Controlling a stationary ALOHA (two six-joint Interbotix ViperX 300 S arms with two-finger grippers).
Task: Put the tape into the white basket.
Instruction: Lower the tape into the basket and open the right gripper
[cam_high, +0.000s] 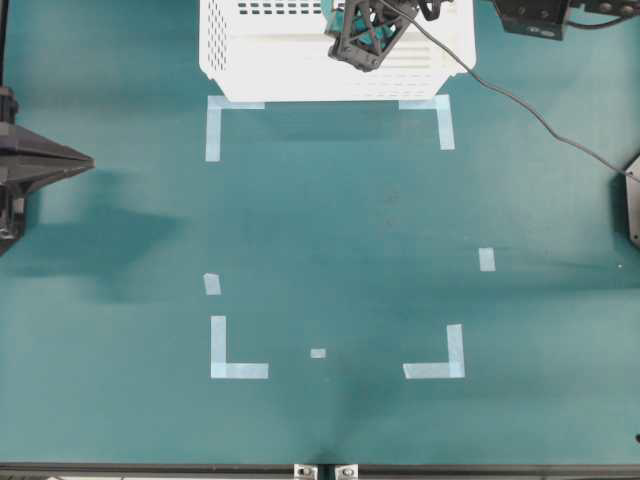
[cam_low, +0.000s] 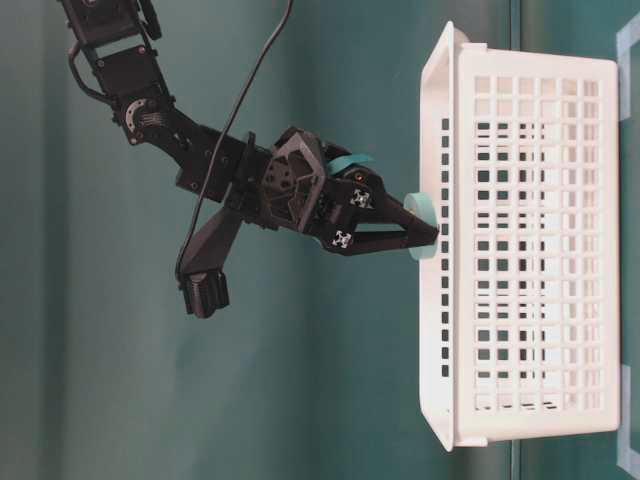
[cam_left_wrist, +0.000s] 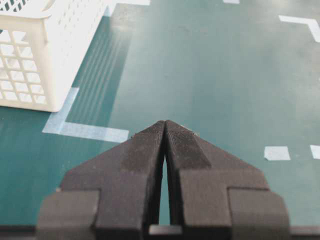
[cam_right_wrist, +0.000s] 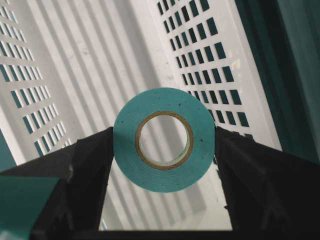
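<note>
The tape (cam_right_wrist: 164, 170), a turquoise ring with a brown core, stands pinched by its outer rim in my right gripper (cam_right_wrist: 164, 145), which is shut on it. In the table-level view the tape (cam_low: 418, 207) sits level with the rim of the white basket (cam_low: 520, 250), over its opening. From overhead the right gripper (cam_high: 362, 42) hangs above the white basket (cam_high: 300, 85) and hides the roll. My left gripper (cam_left_wrist: 165, 124) is shut with nothing in it, low over the green table, away from the basket (cam_left_wrist: 30, 60); overhead it shows at the left edge (cam_high: 88, 162).
Pale tape strips mark corners on the green table (cam_high: 215, 125) (cam_high: 445, 120) (cam_high: 235, 365) (cam_high: 440, 365), with small patches between (cam_high: 318, 353) (cam_high: 487, 259). A black cable (cam_high: 520, 100) trails from the right arm across the table's back right.
</note>
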